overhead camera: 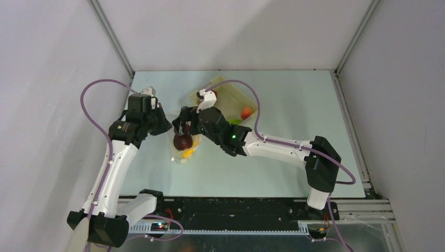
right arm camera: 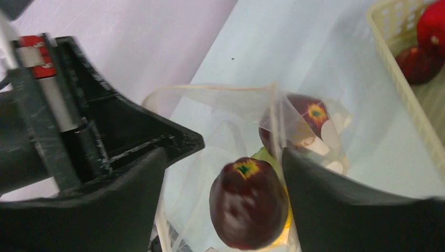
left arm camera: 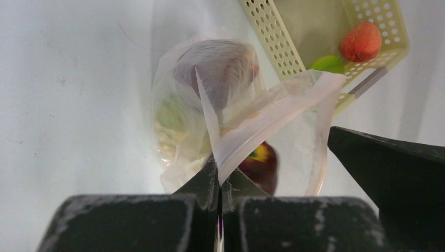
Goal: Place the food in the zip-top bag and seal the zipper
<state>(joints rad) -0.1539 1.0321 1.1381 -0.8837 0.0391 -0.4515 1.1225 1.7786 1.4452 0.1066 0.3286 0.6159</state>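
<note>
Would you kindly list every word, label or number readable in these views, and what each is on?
None: no readable text anywhere. The bag, basket and food are unprinted; the red tag in the right wrist view shows no legible marks.

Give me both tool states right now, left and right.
Left tool: closed, pinching the zip-top bag at its mouth edge.
Right tool: open over the bag; the dark purple fruit below it looks ungripped.

My white tubular arms (overhead camera: 113,173) have black blocky joints (overhead camera: 321,164) and lilac cables (overhead camera: 83,100); my right gripper (right arm camera: 242,148) is matte black wedges.
</note>
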